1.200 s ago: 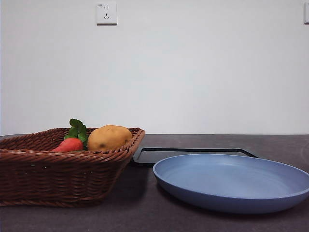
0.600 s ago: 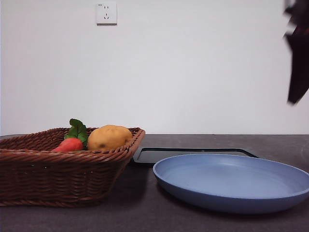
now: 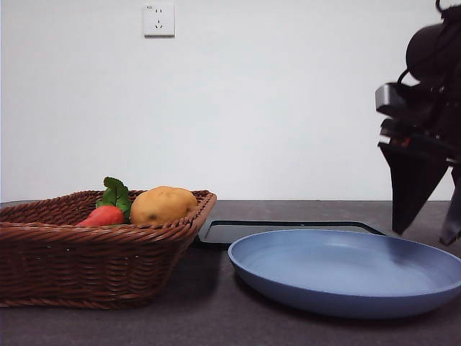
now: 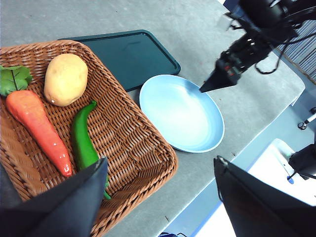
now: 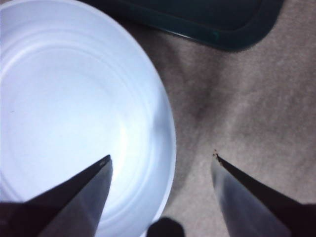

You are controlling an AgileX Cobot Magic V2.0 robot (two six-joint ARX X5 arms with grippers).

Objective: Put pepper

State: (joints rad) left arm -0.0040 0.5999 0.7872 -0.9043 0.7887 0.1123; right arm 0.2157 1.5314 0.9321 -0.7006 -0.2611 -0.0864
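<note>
Left wrist view tells me what matters: the pepper (image 4: pixel 85 146) lies in the basket (image 4: pixel 133 143) almost directly beneath my left claw (image 4: pixel 158 197), which hangs spread and empty above it, while my right claw (image 4: pixel 210 85), also spread and holding nothing, sits well off over the far rim of the plate (image 4: pixel 197 140). So I judge the left arm much the nearer. The pepper is long, slim and glossy green, its long axis running away from the left claw, alongside the carrot (image 4: pixel 39 131), with one end hidden behind a jaw.
</note>
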